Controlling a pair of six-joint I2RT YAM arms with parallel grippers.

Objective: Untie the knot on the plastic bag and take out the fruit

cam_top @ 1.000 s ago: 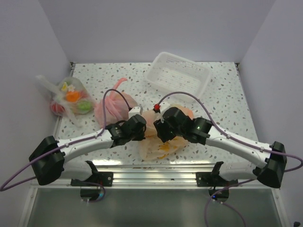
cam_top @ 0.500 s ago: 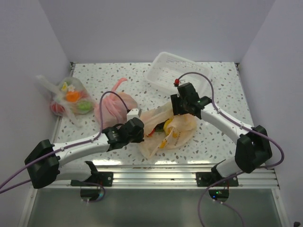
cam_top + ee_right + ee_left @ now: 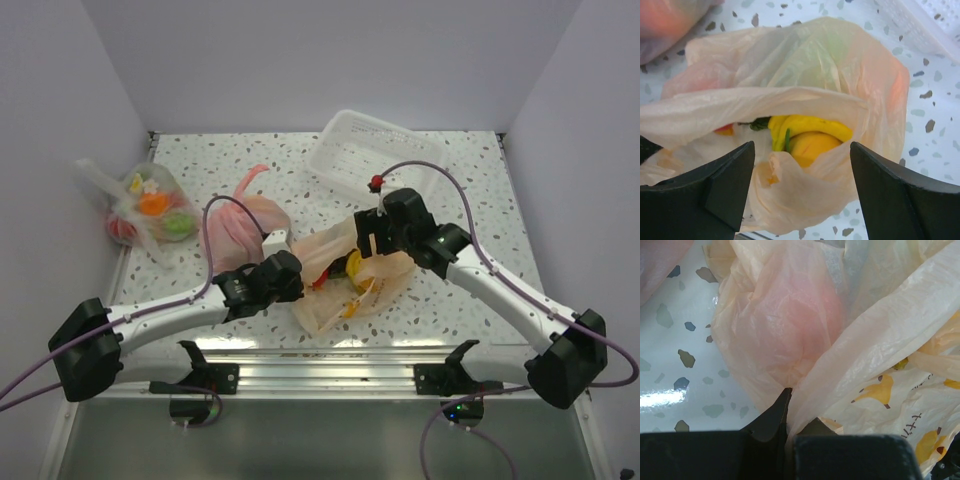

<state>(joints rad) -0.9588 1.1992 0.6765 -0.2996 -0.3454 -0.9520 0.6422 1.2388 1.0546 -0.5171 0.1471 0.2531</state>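
Observation:
The peach-orange plastic bag (image 3: pixel 375 280) lies at the table's front centre with its mouth gaping open. No knot shows. A yellow banana (image 3: pixel 810 125) and an orange fruit (image 3: pixel 812 146) lie inside the mouth, and they also show in the top view (image 3: pixel 352 265). A pinkish fruit (image 3: pixel 800 310) shows through the film. My left gripper (image 3: pixel 288 277) is shut on the bag's left edge (image 3: pixel 855 355), with film pinched between its fingers (image 3: pixel 775 415). My right gripper (image 3: pixel 802 150) is open and empty just above the bag's far side, over the fruit (image 3: pixel 372 232).
A white plastic tray (image 3: pixel 375 158) stands behind the bag, close to the right arm. A pink bag (image 3: pixel 240 225) lies just left of the peach bag. A clear flower-print bag of fruit (image 3: pixel 150 210) sits by the left wall. The metal rail (image 3: pixel 320 355) runs along the front edge.
My right gripper left the bag's middle and swung to the far side. The bag's mouth has opened, showing fruit. The left gripper kept its hold and shifted slightly.

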